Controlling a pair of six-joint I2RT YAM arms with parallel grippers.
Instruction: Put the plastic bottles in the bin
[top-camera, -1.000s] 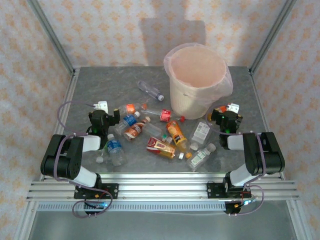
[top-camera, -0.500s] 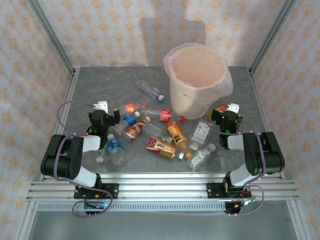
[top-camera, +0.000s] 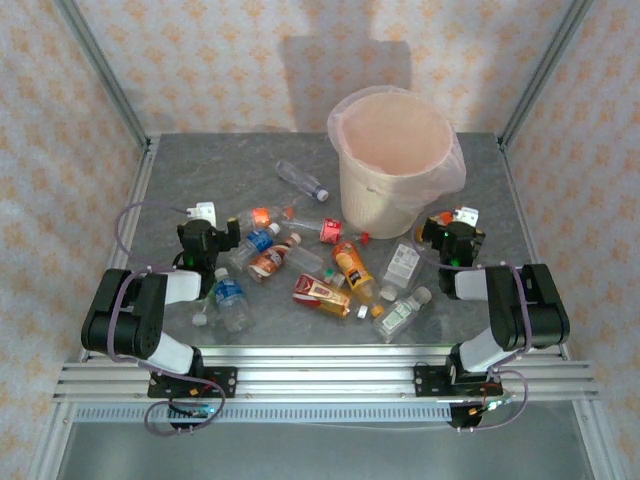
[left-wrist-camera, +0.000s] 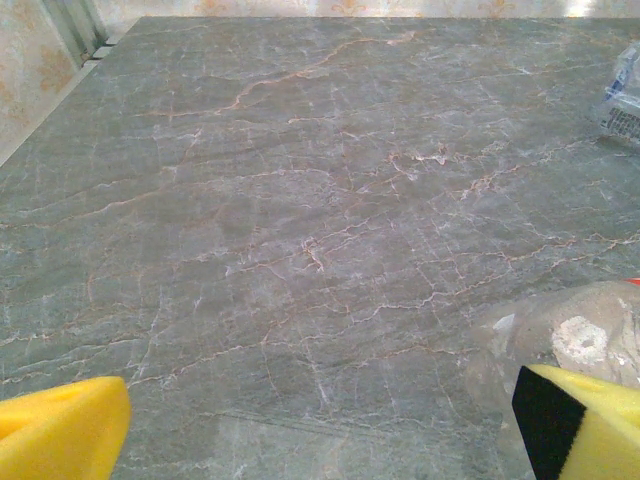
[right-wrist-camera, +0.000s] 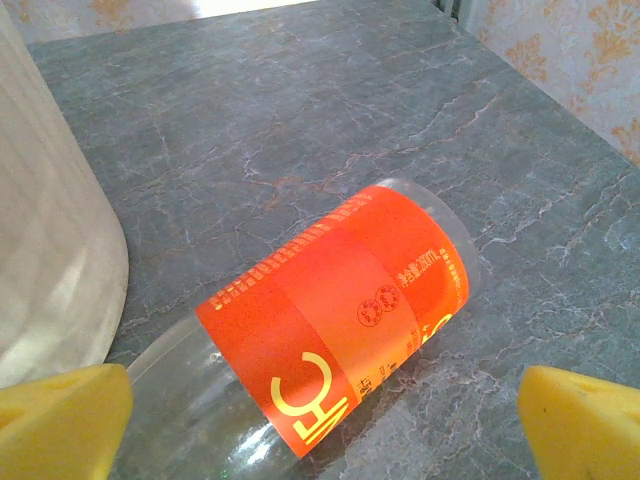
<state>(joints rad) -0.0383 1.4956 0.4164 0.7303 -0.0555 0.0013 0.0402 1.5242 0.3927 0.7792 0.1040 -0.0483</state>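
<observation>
Right wrist: right tool (right-wrist-camera: 322, 425) spread wide beside orange-labelled bottle (right-wrist-camera: 340, 320), gripping nothing; left tool (left-wrist-camera: 320, 430) likewise.

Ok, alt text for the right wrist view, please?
A clear bottle with an orange label lies on its side on the grey marbled table, just ahead of the open right gripper, whose yellow fingertips sit in the bottom corners. The bin shows its pale wall at the left edge.
</observation>
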